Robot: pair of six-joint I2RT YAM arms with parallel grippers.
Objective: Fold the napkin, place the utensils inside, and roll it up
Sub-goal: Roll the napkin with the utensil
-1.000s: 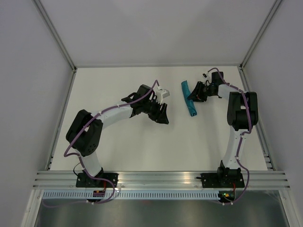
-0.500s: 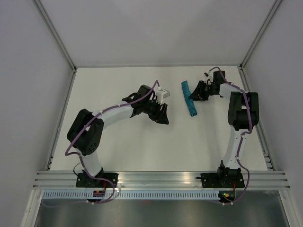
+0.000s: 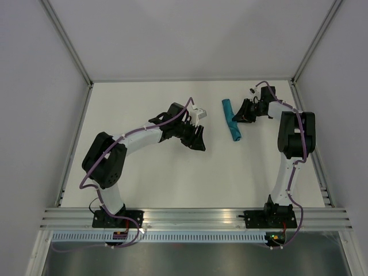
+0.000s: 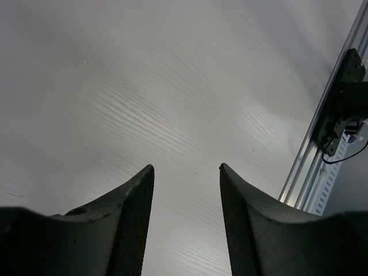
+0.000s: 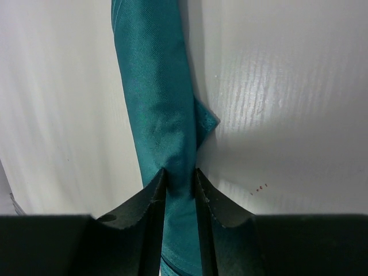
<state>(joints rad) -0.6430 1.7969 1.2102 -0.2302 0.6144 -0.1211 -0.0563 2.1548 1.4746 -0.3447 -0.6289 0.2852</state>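
White table (image 3: 172, 172) inside pale walls, with a metal rail (image 3: 195, 215) along the near edge. On the far right part of it, the napkin (image 3: 232, 119), already rolled into a narrow teal tube, lying flat and pointing roughly from far to near.

Clamped on this tube, low at the table: the right gripper (image 5: 179, 171), fingers pressed into the cloth from two sides. Probably held this way to keep the roll tight and to stop the last layer from springing open. Looks like the final step of the task. At the side of the tube, just beyond the fingers, one small corner (image 5: 207, 119) of cloth sticking out, not tucked in.

Over bare table and well apart from the napkin, the left gripper (image 4: 187, 168), half open, with nothing between the fingers. Probably parked there to stay out of the way of the other arm.

No utensils to be seen anywhere. Maybe wrapped inside the tube, but impossible to confirm from outside. In the right wrist view, near end of the tube hidden under the gripper body, far end cut off by the frame edge. From above, place of the grip partly covered by the right wrist, so exact spot along the tube hard to judge.
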